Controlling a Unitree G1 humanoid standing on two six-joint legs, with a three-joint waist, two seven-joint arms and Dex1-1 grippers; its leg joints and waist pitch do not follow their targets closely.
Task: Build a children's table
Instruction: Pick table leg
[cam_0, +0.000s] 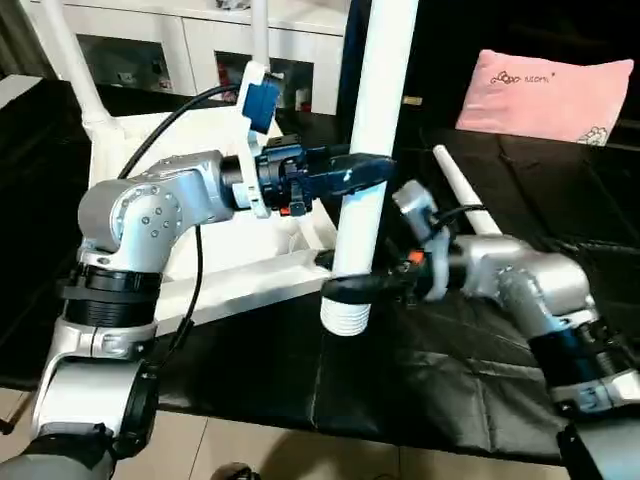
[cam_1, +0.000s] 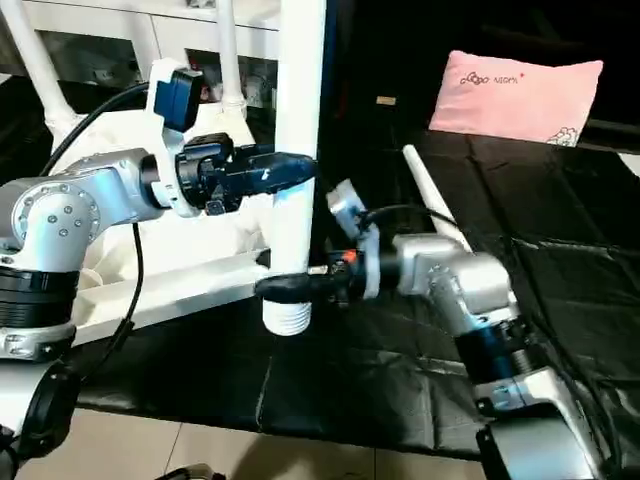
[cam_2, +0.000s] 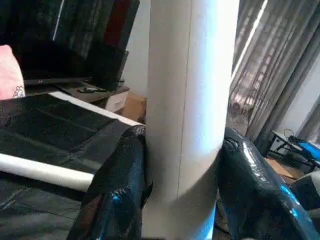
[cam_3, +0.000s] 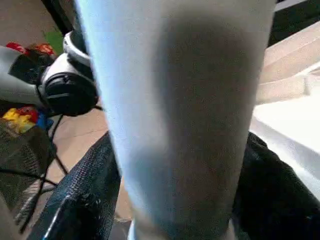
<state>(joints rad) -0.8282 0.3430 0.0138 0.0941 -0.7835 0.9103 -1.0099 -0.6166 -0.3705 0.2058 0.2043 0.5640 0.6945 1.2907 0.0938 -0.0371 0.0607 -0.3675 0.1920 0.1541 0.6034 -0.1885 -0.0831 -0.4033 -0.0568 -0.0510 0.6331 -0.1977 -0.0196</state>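
- Left eye view: the left gripper (cam_0: 372, 172) pinches an upright white leg (cam_0: 372, 130) at mid-height. The right gripper (cam_0: 352, 287) sits lower, its fingers either side of the same leg just above the threaded end. The tabletop (cam_0: 190, 285) lies behind, on the black mat (cam_0: 420, 370).
- Right eye view: a second leg (cam_1: 430, 195) lies on the mat, below the pink pillow (cam_1: 515, 95).
- Left wrist view: both fingers (cam_2: 117, 190) press against the leg's sides.
- Right wrist view: fingers (cam_3: 75, 200) flank the leg; whether they grip it cannot be told.
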